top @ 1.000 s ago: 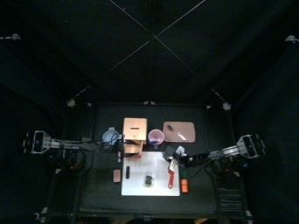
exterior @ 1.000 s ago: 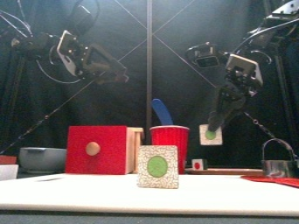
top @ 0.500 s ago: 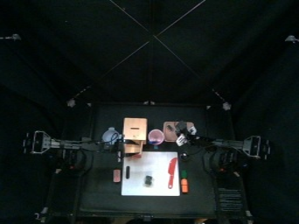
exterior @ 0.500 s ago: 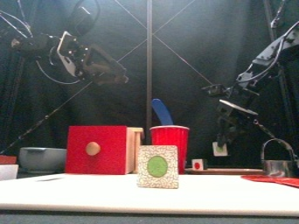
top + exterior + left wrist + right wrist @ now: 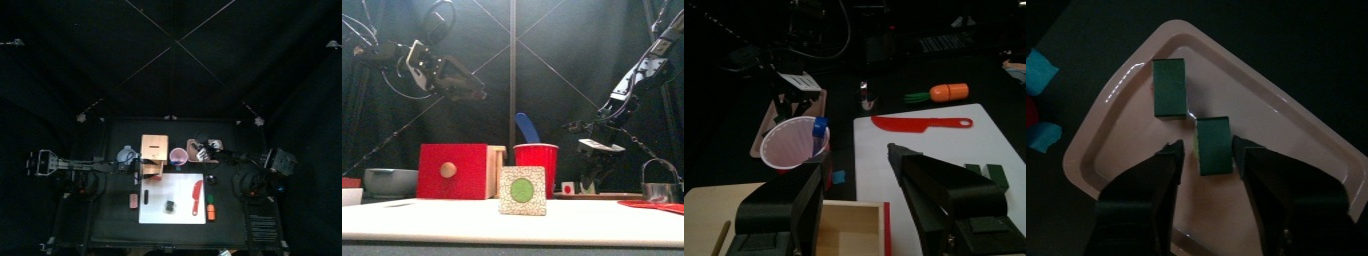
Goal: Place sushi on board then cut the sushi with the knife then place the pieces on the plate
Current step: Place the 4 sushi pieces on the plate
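Two dark green sushi pieces lie on the pink tray [image 5: 1293, 130]: one piece [image 5: 1168, 86] farther out, the other piece [image 5: 1213, 143] between my right gripper's jaws with pink showing on both sides. The right gripper [image 5: 1212, 152] is open and hovers over the tray [image 5: 214, 146]. Another sushi piece [image 5: 523, 190] stands on the white board [image 5: 181, 215], also seen as a sushi piece [image 5: 170, 206] from above. The red knife [image 5: 197, 190] lies on the board. My left gripper [image 5: 858, 160] is open and empty, held high over the wooden box [image 5: 764, 215].
The red-fronted box [image 5: 453, 171], a red cup [image 5: 536, 165] with the blue knife [image 5: 527, 127], and the blue-grey bowl [image 5: 389, 180] stand at the back left. A toy carrot [image 5: 211, 210] lies on the table just right of the board. The metal cutter [image 5: 660, 186] is at right.
My right gripper carried a sushi piece from over the board back to the pink tray, lowered it and opened around it. The left arm has stayed where it was.
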